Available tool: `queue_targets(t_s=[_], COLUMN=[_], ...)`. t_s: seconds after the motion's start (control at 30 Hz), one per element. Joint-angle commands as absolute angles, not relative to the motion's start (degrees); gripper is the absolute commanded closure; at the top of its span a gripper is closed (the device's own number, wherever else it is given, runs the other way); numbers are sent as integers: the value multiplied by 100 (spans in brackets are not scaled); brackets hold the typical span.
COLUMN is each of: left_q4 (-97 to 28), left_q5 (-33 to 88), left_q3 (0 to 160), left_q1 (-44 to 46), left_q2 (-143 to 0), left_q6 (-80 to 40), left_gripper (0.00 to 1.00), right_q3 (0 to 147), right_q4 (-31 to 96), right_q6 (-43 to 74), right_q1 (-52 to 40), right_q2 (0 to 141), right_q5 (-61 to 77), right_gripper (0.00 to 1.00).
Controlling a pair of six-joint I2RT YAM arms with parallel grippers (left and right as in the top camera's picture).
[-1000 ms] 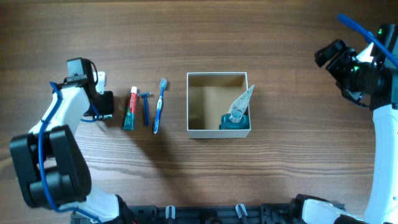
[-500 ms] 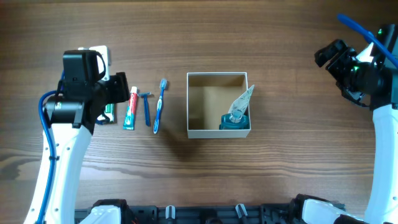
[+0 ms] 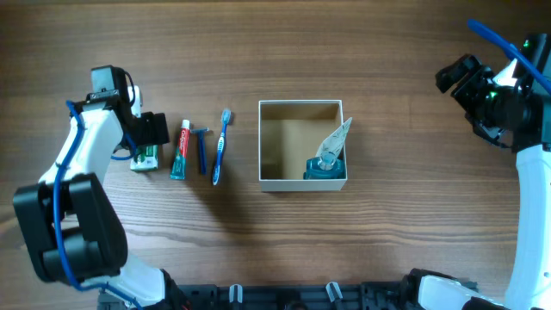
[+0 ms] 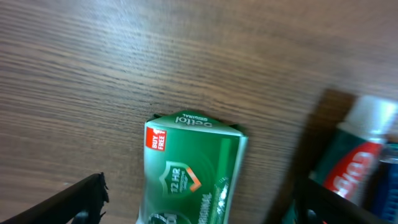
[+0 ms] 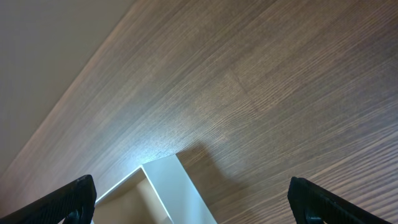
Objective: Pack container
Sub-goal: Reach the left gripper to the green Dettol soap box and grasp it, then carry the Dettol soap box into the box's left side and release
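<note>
Left end effector (image 4: pixel 202 202): fingers spread wide, one on each side of the green soap carton (image 4: pixel 189 174), apparently clear of it, with nothing pinched. Right end effector (image 5: pixel 189 205): fingers likewise spread and empty, held above the far right of the surface (image 3: pixel 387 241).

Container (image 3: pixel 269 145): sits mid-surface, well apart from both arms. A teal bottle (image 3: pixel 325 166) and a pale sachet (image 3: pixel 337 136) occupy its near-right corner; the rest of the floor is bare. Handling, as judged: light, with thin cardboard walls that would buckle under a hard pinch. If it must be shifted, grip one wall at the rim, close to a corner.

Soap carton, as judged: stiff and light; grip across its two long sides.

Legible markings on the carton: "Dettol ORIGINAL", a red flash reading "BUY ... FREE", and "12 HR". The toothpaste tube (image 3: pixel 179 151), just beside the carton, carries white-on-red lettering reading "Colgate".
</note>
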State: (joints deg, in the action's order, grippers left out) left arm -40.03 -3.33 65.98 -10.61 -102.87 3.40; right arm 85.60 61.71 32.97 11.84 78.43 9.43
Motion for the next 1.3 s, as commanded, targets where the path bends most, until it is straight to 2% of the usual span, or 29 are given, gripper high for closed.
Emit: queue_targets(t_s=[0.0,0.17,0.2,0.33,0.4,0.5,0.63,0.93,1.13,1.27], left_q4=[-4021,-4005,-4005,-3981,-3957,-4053,-4198,-4462,-4593,-4495], left_q5=[-327,-327,-325,-14,113,432,469,770,812,829], left_q3=[6641,6639,6639,6639,6639,6639,6641,6646,6646,6646], left_q1=[-1232,-1267,-1267,-1264,-1260,-1260,-1260,-757,447,1566], left_q2=[-10718,-10774,-10779,-10781,-10781,-10779,-10648,-9142,-8136,-7852], left_q6=[539,558,578,578,532,412,93,-82,-858,-1533], left_gripper=[10,21,29,51,67,79,75,77,79,80], right_q3=[8580,8580,8580,8580,8580,8580,8580,8580,8580,8580], right_q4=[6156,6156,6156,6154,6156,6156,6156,6156,6156,6156], right_q6=[3343,3343,3343,3343,3343,3343,3343,3343,3343,3343], right_q1=[1186,1186,1186,1186,1186,1188,1186,1186,1186,1186], right_q2=[7854,7854,7854,7854,7854,7854,7854,7854,7854,7854], right_q5=[1017,1017,1015,1017,1015,1017,1017,1017,1017,1017], right_gripper=[0,0,0,0,0,0,0,0,0,0])
